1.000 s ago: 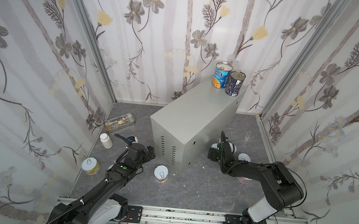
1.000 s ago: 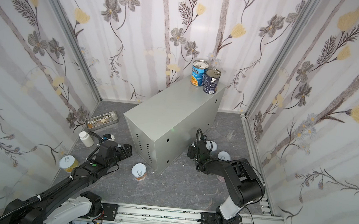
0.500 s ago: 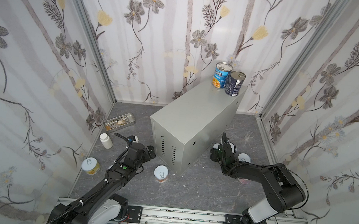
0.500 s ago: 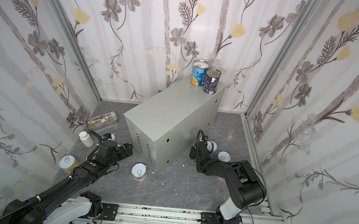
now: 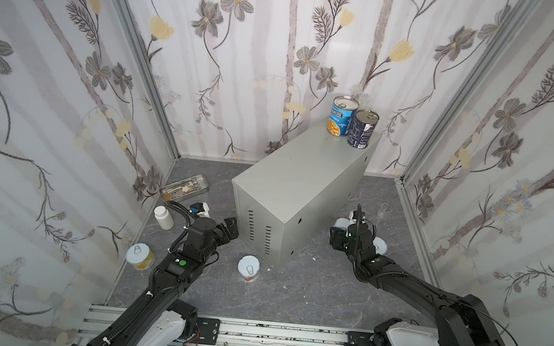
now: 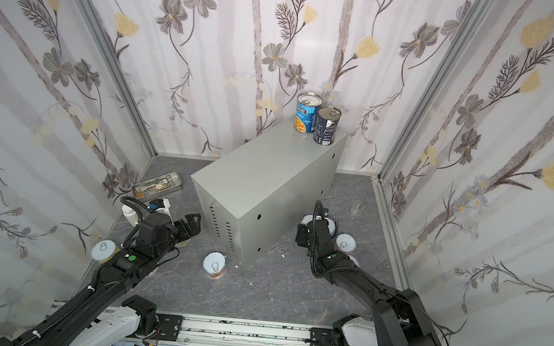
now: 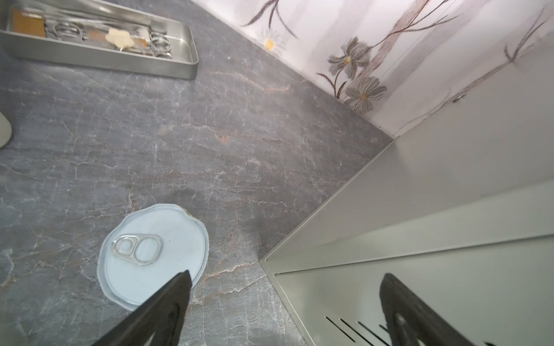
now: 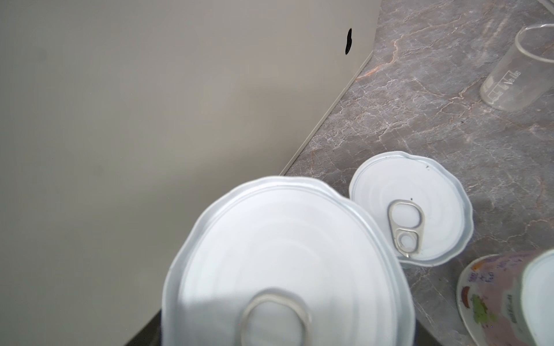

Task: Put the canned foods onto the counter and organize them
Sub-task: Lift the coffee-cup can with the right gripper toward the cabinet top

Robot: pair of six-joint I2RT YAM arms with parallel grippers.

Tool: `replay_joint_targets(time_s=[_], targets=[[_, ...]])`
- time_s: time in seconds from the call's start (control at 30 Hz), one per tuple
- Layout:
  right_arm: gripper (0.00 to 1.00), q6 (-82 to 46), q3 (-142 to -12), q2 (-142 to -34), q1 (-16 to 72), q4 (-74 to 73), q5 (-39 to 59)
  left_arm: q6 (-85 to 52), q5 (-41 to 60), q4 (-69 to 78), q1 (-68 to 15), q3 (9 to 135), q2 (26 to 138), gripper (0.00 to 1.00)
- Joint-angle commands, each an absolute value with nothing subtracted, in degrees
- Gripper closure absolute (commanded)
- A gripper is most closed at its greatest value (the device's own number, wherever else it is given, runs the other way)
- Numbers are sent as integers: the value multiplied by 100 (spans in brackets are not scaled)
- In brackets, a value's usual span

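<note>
The counter (image 5: 302, 183) is a light-grey metal box in the middle of the floor. At its far end stand a blue Progresso tin (image 5: 341, 121) and a dark navy tin (image 5: 363, 130). My right gripper (image 5: 337, 237) is low beside the counter's right wall, shut on a short can whose pale pull-tab lid (image 8: 281, 257) fills the right wrist view. Two more short cans (image 8: 410, 209) (image 8: 509, 299) stand right next to it. My left gripper (image 5: 230, 226) hangs open by the vented end, with a short can (image 7: 153, 251) under one finger. Other short cans (image 5: 248, 268) (image 5: 138, 256) stand on the floor in front.
A shallow metal tray (image 5: 184, 187) with tools lies at the back left by the wall, and a white plastic bottle (image 5: 164, 216) stands near it. A small clear glass (image 5: 384, 210) stands behind the right-hand cans. Flowered walls close in on three sides.
My right gripper's jaws have closed on the short can beside the counter. The left arm has risen a little, open.
</note>
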State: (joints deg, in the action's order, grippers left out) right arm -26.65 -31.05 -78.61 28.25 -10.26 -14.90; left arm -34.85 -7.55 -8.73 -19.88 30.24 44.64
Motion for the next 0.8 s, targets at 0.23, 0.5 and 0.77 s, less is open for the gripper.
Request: replay_joint_targets(time_s=[0.23,0.5,0.77], targets=[[47,-2319,-3572,-5977,2847,740,-1325,-3131,-914,-1571,-1985,3992,4220,0],[49,-1859,-4848,-5523,2852,2029,-1059,-2618,-1098,-2005,-1978,4960,4257,0],[49,-1384,-6711,-6100,2856,2716,-896,-2316,-1013,-2385,-1986,5695,4507,0]])
